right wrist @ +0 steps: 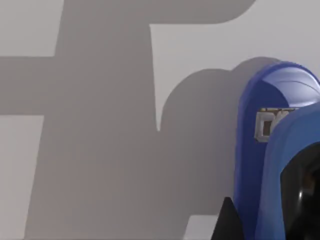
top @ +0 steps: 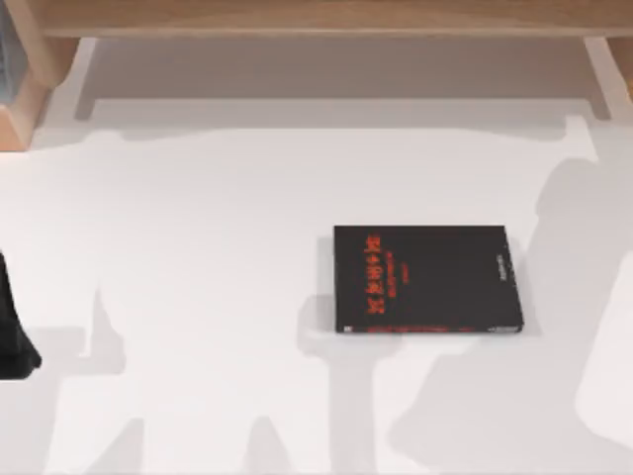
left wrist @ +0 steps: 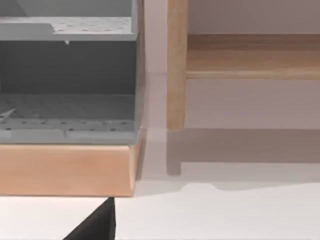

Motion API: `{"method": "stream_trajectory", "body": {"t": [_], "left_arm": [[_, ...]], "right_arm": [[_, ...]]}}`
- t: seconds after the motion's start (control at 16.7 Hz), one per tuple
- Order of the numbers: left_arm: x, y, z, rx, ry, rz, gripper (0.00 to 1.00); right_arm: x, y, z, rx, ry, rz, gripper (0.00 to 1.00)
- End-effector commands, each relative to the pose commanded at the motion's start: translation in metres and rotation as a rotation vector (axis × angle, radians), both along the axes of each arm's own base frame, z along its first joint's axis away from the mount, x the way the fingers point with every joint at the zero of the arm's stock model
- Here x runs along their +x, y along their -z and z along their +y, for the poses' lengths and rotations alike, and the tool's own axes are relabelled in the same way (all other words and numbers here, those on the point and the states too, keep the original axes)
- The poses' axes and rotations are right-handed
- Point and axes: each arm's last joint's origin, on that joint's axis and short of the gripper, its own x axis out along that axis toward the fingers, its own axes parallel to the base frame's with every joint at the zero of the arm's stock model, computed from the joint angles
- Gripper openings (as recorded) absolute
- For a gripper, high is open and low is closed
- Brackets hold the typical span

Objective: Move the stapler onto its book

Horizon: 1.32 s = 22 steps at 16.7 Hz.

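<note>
Stapler (right wrist: 270,150): bright blue, close up in the right wrist view, rounded nose over the white table (right wrist: 100,200), casting a big shadow on it. It sits right against our right gripper (right wrist: 300,200), whose dark parts overlap its lower body at about 5 o'clock in that view. We judge it is held and lifted, since the shadow sits apart from the body, but we cannot actually see finger contact, so whether the right gripper is clamped, together or apart we cannot tell.

Book (top: 427,279): black cover, red lettering toward its 9 o'clock edge, small white mark toward its 3 o'clock edge. It lies flat on the table, a little to the 4 o'clock side of table centre in the top view. Its cover is bare, nothing on it.

Progress: the pickup looks done or nearly done; transport and placement remain. We still need to carry the stapler over the book, lower it onto the cover and let go. Task not complete.

Left arm (top: 15,327): parked at the 9 o'clock edge of the top view, well apart from the book. Its wrist view faces a wooden shelf unit (left wrist: 65,167) with a grey insert (left wrist: 67,90) at the table's far side; a dark tip of our left gripper (left wrist: 97,225) shows, fingers' state cannot be told.
</note>
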Motion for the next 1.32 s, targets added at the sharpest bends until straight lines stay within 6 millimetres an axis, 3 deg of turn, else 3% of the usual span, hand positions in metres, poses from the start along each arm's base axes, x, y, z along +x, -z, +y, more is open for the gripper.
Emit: {"method": "stream_trajectory", "body": {"t": [0.18,0.42,0.66,0.84,1.08,1.32], "left_arm": [[0.0,0.0,0.0,0.0,0.0,0.0,1.0],[0.0,0.0,0.0,0.0,0.0,0.0,1.0],[0.0,0.0,0.0,0.0,0.0,0.0,1.0],[0.0,0.0,0.0,0.0,0.0,0.0,1.0],[0.0,0.0,0.0,0.0,0.0,0.0,1.0],[0.0,0.0,0.0,0.0,0.0,0.0,1.0]], "right_arm": [[-0.009,-0.027,-0.002,-0.002,0.047,-0.019,0.0],[-0.026,-0.089,0.011,-0.025,0.147,-0.106,0.0],[-0.044,-0.151,0.054,-0.044,0.229,-0.207,0.0],[-0.058,-0.18,0.101,-0.037,0.258,-0.249,0.0],[-0.07,-0.187,0.179,-0.005,0.226,-0.26,0.0],[-0.077,-0.156,0.265,0.018,0.128,-0.2,0.0]]}}
